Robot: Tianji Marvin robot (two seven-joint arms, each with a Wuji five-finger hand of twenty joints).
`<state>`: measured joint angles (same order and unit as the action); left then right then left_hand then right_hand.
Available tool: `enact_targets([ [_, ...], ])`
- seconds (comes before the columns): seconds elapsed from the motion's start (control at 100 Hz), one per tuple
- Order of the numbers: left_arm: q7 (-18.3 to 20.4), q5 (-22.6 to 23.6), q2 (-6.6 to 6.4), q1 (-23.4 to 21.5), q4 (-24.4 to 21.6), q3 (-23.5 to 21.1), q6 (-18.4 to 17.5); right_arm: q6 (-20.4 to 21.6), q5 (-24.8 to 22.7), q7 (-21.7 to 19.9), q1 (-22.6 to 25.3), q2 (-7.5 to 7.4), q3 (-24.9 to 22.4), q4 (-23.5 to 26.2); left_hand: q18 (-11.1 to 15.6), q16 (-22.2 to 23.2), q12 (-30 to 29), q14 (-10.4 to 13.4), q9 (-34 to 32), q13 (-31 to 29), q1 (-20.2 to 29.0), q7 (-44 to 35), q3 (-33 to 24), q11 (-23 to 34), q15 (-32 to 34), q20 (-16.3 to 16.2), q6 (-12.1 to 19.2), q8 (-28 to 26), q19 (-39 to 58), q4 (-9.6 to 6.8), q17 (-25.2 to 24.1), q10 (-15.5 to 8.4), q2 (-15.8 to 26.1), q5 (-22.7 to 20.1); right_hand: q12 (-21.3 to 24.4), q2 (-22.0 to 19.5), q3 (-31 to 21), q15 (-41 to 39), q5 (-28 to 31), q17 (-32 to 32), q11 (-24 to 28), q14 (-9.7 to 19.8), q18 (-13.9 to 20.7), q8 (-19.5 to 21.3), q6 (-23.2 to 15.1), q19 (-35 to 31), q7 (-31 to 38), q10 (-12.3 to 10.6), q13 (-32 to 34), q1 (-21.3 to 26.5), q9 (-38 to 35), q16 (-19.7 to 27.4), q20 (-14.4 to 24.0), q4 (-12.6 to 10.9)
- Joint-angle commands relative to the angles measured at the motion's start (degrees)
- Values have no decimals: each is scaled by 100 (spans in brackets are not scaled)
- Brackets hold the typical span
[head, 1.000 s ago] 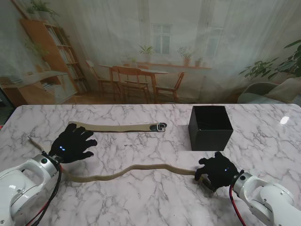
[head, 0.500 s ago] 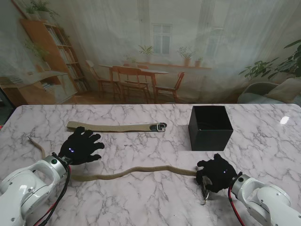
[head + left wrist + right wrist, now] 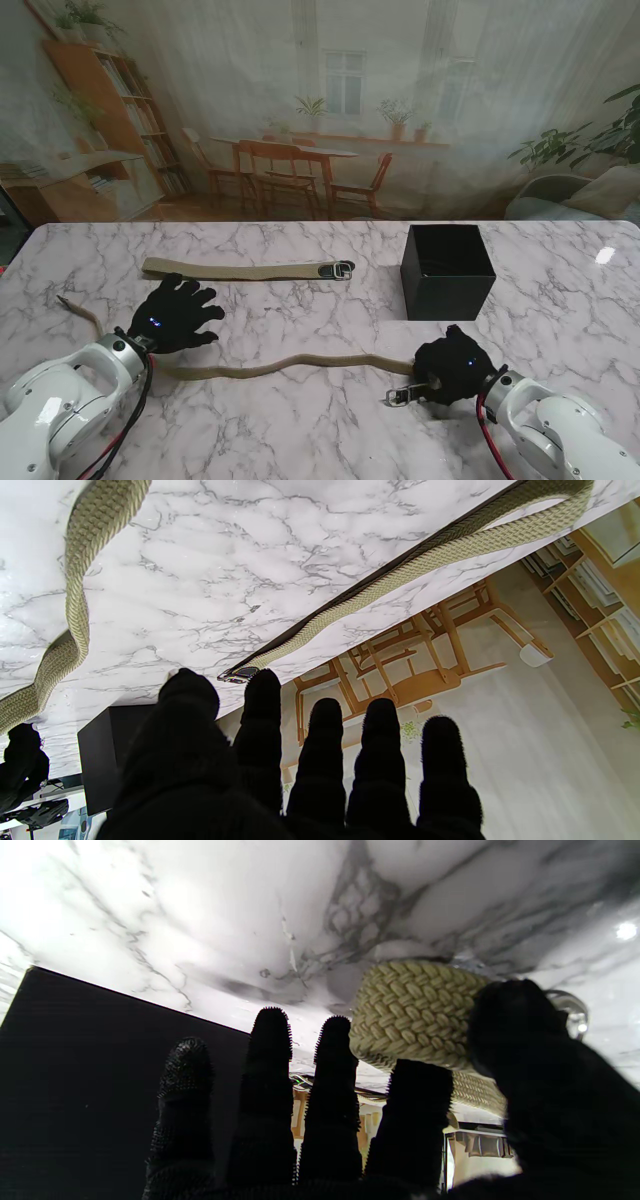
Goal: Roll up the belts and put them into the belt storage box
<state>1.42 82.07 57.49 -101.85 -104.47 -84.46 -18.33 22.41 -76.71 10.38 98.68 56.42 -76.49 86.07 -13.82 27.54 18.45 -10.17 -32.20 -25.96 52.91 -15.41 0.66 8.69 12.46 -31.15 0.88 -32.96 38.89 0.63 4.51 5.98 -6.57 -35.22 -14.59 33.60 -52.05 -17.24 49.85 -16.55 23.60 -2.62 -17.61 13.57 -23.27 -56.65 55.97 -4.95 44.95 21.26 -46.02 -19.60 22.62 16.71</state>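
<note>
The near woven tan belt (image 3: 290, 362) snakes across the table from a loose tail at the far left (image 3: 75, 308) to my right hand (image 3: 455, 366). That hand is shut on the belt's buckle end. In the right wrist view the strap (image 3: 415, 1012) is folded over between thumb (image 3: 520, 1040) and forefinger. The metal buckle (image 3: 398, 396) sticks out to the hand's left. My left hand (image 3: 178, 315) is open with fingers spread, just beyond the belt's left part. The second belt (image 3: 240, 269) lies straight farther back. The black storage box (image 3: 447, 268) stands beyond my right hand.
The second belt's buckle (image 3: 343, 268) points toward the box. In the left wrist view both belts (image 3: 425, 560) (image 3: 75, 605), the box (image 3: 107, 750) and my right hand (image 3: 22, 760) show. The table's far edge runs just behind the box.
My right hand has shifted slightly left and turned, swinging the buckle round to its left. My left hand slid right.
</note>
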Motion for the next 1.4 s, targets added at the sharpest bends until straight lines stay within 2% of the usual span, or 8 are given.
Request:
enact_targets([
  [0.0,75,-18,17,0,19,26,24,-29,28,48,-10,27,43,-67,-272,-22,-18,-108,-67,-50,9,74,25,-110,-36,35,-115,-71,-192,32,-110,134,242,-139,-54,-370,-157,-10,575,-10,-25,34,-227,-83,23,-102,428,-14,135,-68,-72,-97,-70,12],
  [0.27,28,-26,17,8,52,47,35,-4,-65,485,-134,0,201,-284,-275,-21,-16,-93,-52,-31,-1,60,30,-112,-39,25,-123,-83,-210,34,-114,135,251,-151,-108,67,-604,-173,150,-413,138,196,-32,-216,-171,-433,253,-56,541,548,-589,-182,-21,-18],
  [0.54,-69,-13,14,18,92,56,32,-20,47,997,-285,21,394,-565,-266,-19,-13,-96,-38,-21,22,48,22,-109,-38,15,-118,-92,-226,32,-121,132,238,-157,-1395,167,-867,-677,-681,-710,852,503,121,-149,-446,-695,-21,-42,1133,1235,-2224,-524,-46,-68],
  [0.75,-121,-10,13,29,122,70,36,153,150,1220,-389,29,473,-750,-274,-17,-10,-103,-44,-25,40,43,20,-101,-34,8,-122,-97,-230,33,-124,130,231,-155,-1678,301,-1174,-720,-2664,-862,911,673,333,20,-391,-777,-2039,-172,1335,1395,-2817,-615,-152,-133],
  [0.93,-119,-11,13,30,131,84,44,158,162,1373,-476,23,583,-877,-275,-15,-9,-98,-45,-33,58,51,17,-98,-30,5,-131,-92,-232,31,-119,131,225,-136,-1547,553,-1351,-671,-4325,-955,1030,853,518,-234,332,-828,-2196,-319,1383,1239,-2853,-590,-223,-57],
  [1.08,-110,-12,12,31,129,84,43,24,249,1381,-503,52,653,-912,-267,-15,-8,-95,-52,-38,75,57,16,-94,-28,3,-131,-88,-235,30,-119,129,219,-125,-1109,247,-1406,-728,-4483,-990,1832,834,468,-724,2399,-878,-2325,-310,1550,998,-2773,-585,-309,-103],
  [1.26,-117,-18,11,46,141,92,32,73,455,1447,-548,102,697,-998,-280,-15,-7,-92,-55,-39,116,56,7,-90,-29,1,-123,-91,-237,28,-118,121,203,-115,-1242,-579,-1318,-1071,-4417,-936,2403,539,173,-771,103,-861,-2315,108,1956,1202,-2914,-781,-266,-753],
  [1.39,-117,-27,11,62,150,102,26,121,492,1372,-553,104,698,-999,-282,-14,-7,-95,-56,-40,144,45,4,-88,-27,0,-111,-100,-236,28,-117,128,191,-121,-1380,-822,-1246,-1062,-3553,-861,2366,521,113,-540,-259,-809,-1971,163,1956,1318,-2953,-804,-227,-942],
])
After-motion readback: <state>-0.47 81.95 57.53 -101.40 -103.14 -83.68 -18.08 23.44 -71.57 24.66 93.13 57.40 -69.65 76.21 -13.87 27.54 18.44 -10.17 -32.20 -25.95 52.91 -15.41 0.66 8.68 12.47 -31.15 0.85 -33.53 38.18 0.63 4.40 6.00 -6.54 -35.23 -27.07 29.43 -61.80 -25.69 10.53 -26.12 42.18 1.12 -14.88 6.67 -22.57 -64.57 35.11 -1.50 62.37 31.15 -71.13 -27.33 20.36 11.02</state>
